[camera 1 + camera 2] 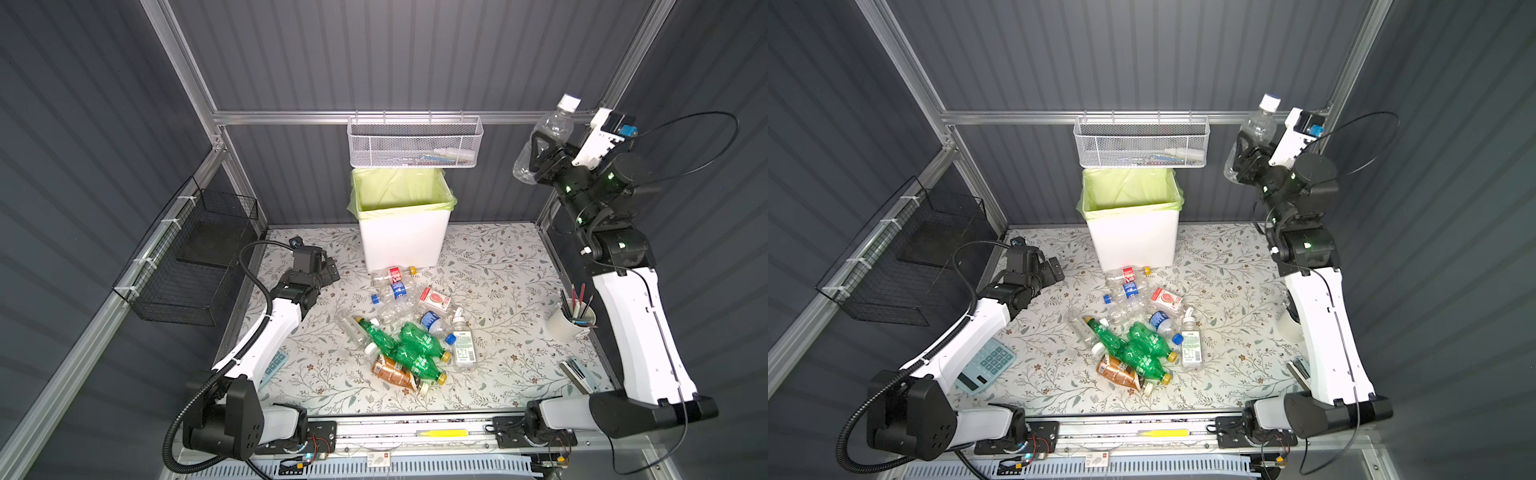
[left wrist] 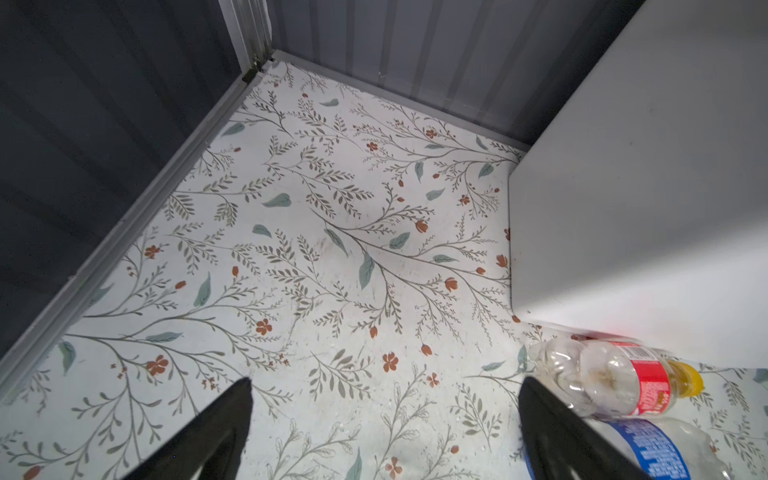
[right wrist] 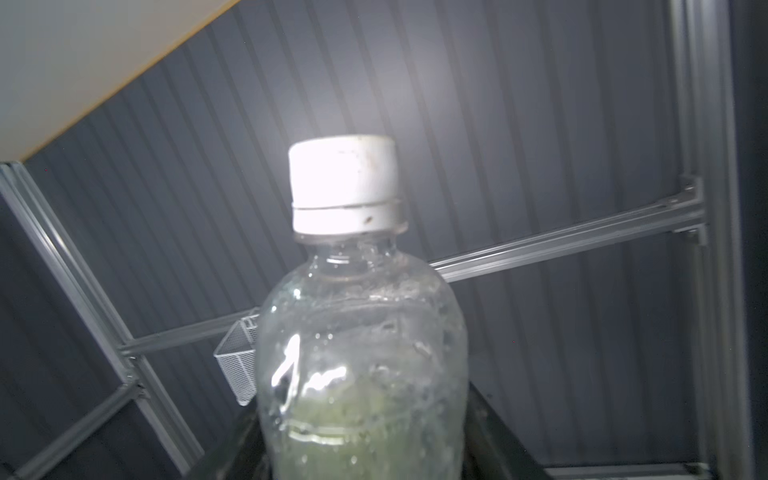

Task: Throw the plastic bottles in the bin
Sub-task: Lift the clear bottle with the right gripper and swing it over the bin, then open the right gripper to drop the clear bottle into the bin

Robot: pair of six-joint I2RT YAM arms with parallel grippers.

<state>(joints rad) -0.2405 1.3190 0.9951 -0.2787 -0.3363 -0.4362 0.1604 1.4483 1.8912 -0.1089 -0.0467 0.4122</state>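
Clear white-capped bottle (image 1: 555, 124) is sitting clamped in the right gripper (image 1: 537, 151), hanging high at the far right, well right of the bin (image 1: 403, 245). Other bottles (image 1: 409, 332) are lying mid-table. Left gripper (image 2: 386, 390) is gaping wide, holding nothing.

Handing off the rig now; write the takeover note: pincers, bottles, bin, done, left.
Right pincer: shut on a clear white-capped bottle, held high, right of the bin, not over it.
Left pincer: open, empty, low beside the red-label bottle at the bin's foot.
Done: one bottle lifted; none visible in the bin.
Left: drop it in, then clear the pile of bottles on the mat.
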